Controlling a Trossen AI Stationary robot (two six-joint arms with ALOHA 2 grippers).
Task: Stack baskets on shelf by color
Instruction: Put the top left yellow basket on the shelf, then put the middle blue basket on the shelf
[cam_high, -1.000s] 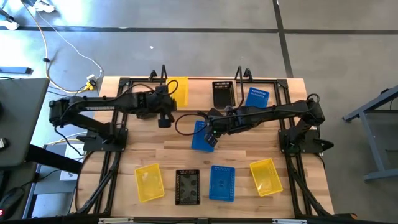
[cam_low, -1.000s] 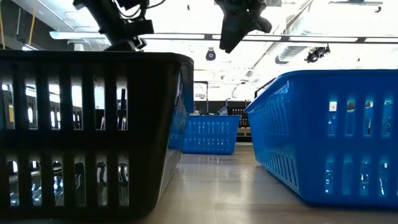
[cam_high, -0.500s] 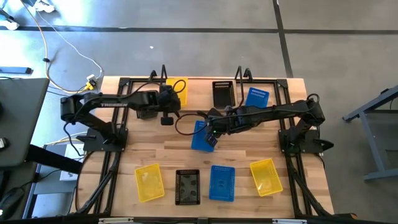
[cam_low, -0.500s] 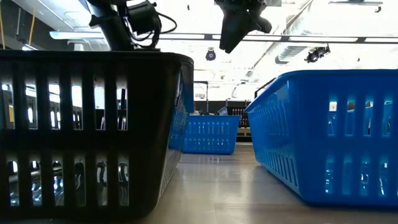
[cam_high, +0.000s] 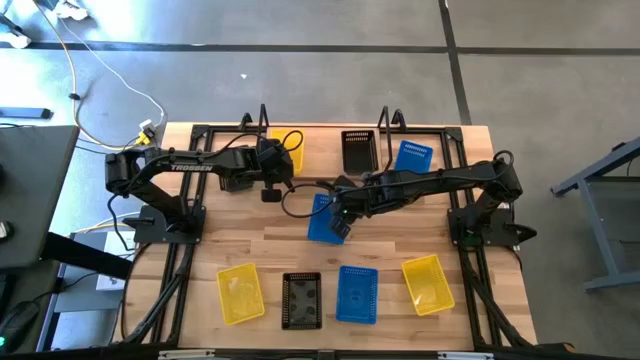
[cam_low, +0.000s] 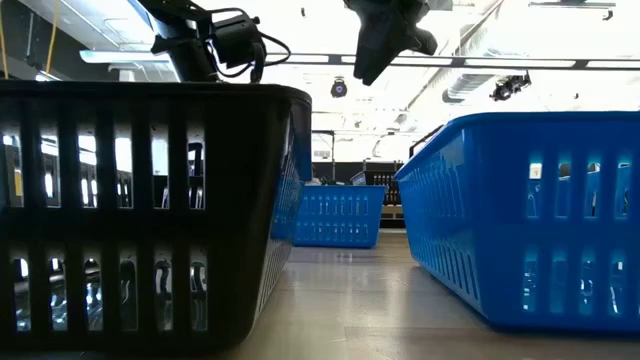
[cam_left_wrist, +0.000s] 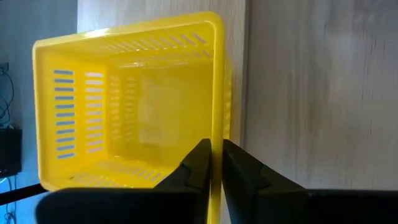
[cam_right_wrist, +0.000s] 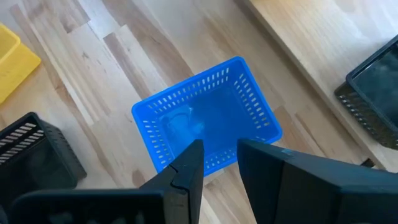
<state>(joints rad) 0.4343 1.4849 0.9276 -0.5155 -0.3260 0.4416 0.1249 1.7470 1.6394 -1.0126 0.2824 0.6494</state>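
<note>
While the right gripper (cam_high: 341, 222) has stayed over the lone blue basket (cam_high: 323, 217) at mid-table, fingers parted and empty, the left gripper (cam_left_wrist: 216, 163) has moved down at the shelf (cam_high: 330, 152) over the last second and now pinches the side wall of the yellow basket (cam_left_wrist: 130, 102) there — likely nudging that colour's stack into place. From above the arm hides most of this basket, so whether it sits square is unclear — the low view shows only near baskets.
</note>
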